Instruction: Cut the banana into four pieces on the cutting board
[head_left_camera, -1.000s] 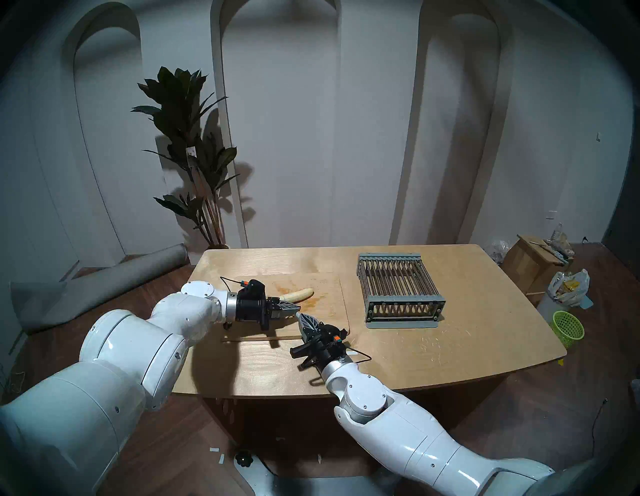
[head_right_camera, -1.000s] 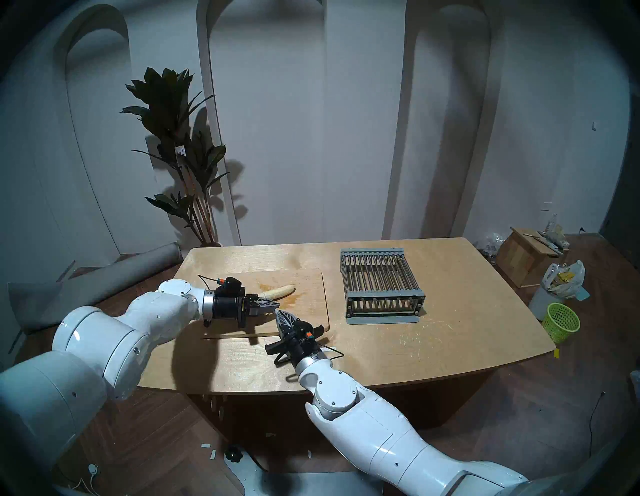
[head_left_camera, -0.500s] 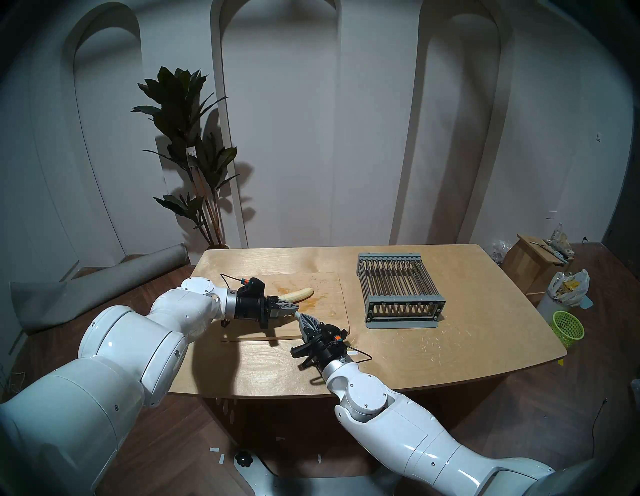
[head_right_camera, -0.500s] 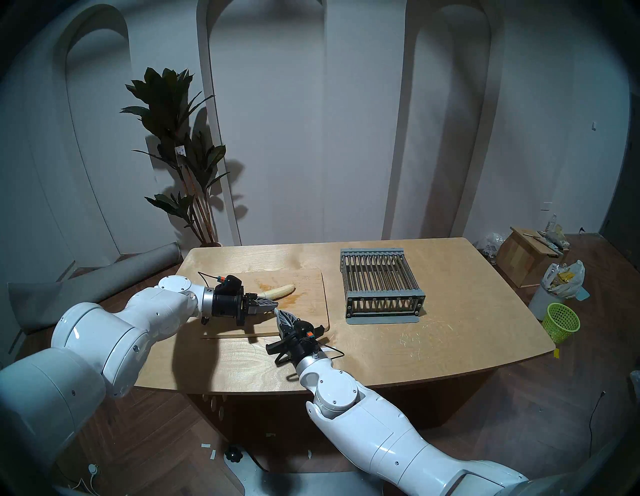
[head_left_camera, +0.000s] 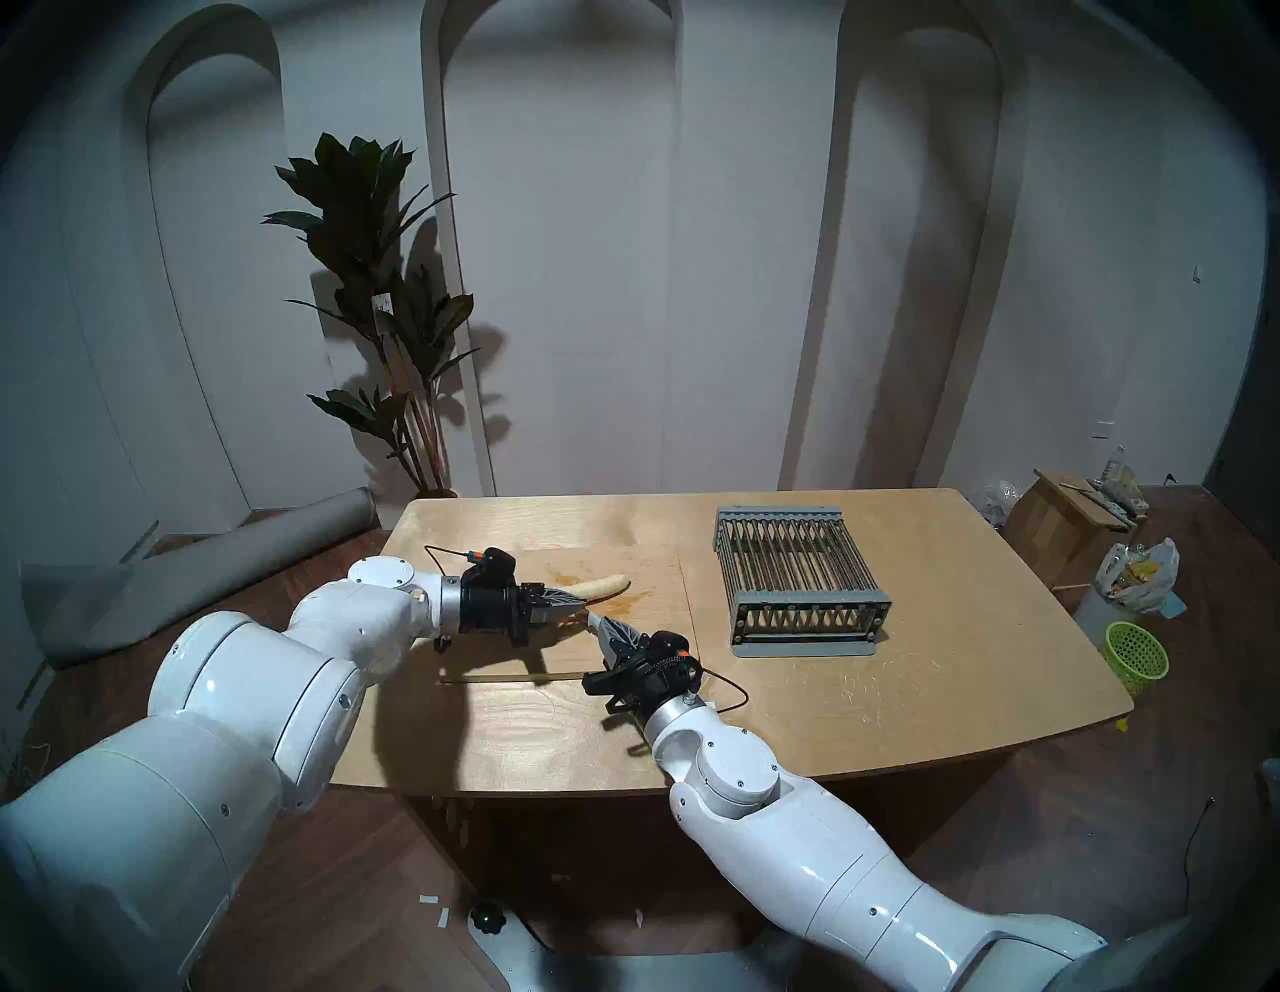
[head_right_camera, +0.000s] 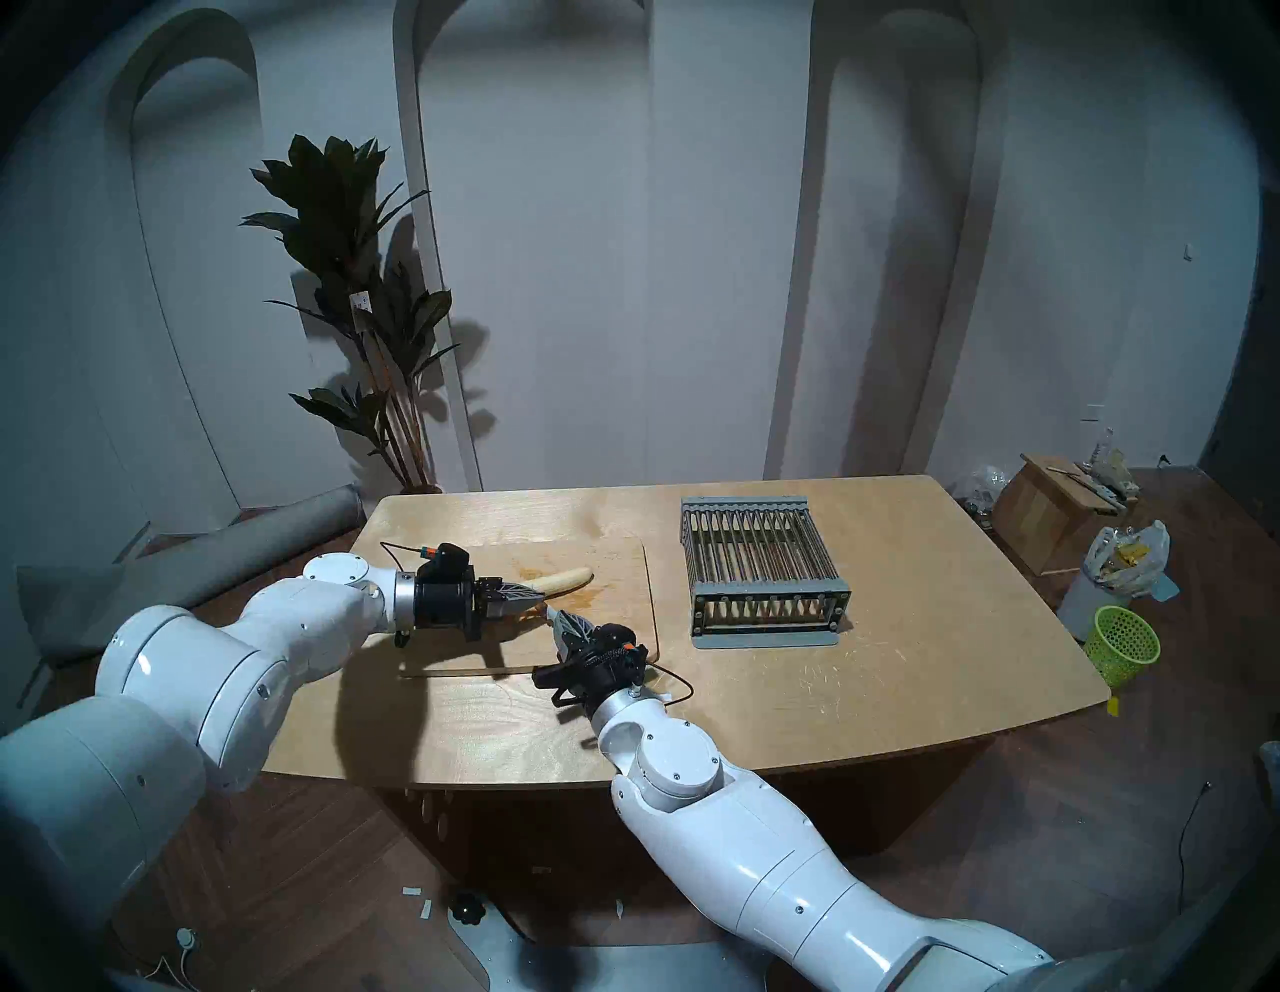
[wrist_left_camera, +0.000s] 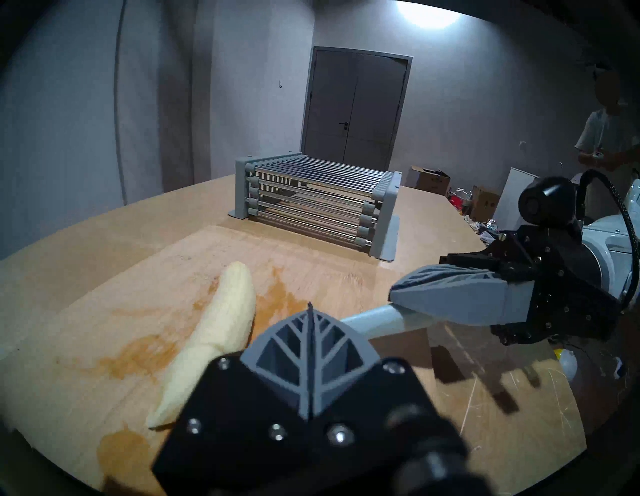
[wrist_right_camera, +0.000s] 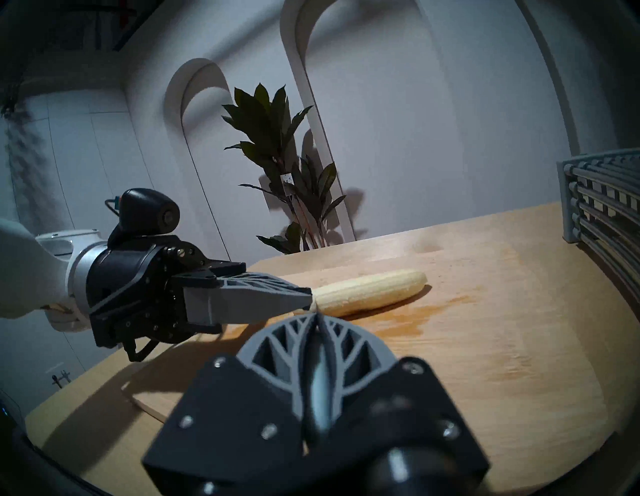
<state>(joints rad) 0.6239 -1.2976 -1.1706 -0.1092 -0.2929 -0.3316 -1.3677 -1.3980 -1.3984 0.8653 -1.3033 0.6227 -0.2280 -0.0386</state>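
Although the room is dim, the peeled, pale cream-yellow curved banana (head_left_camera: 599, 587) is easy to spot. It lies whole and uncut on the large rectangular light-wood cutting board (head_left_camera: 651, 589), in the board's far half, running left to right. Brownish smears stain the wood around it. The board rests on the left part of the big rounded wooden table (head_left_camera: 900, 693).

From the left, the left gripper (head_left_camera: 578, 604) reaches in just on the near side of the banana, and from the head it covers the fruit's left tip. Its ribbed grey fingers are pressed together. In its own wrist view a thin dark edge shows between the tips, but I cannot tell what that sliver is.

From the near side, the right gripper (head_left_camera: 594, 621) points toward the far left, so the two sets of fingertips almost meet over the board. The right fingers are clamped on a grey cylindrical handle (wrist_left_camera: 377, 320), which sticks out from them toward the left gripper. I cannot tell whether the handle touches the left fingers. Neither gripper touches the banana, as far as I can see.

On the far right of the table, close beside the board, stands a grey slatted metal rack (head_left_camera: 796, 575). A tall dark-leaved potted plant (head_left_camera: 374, 277) stands against the far wall on the left.
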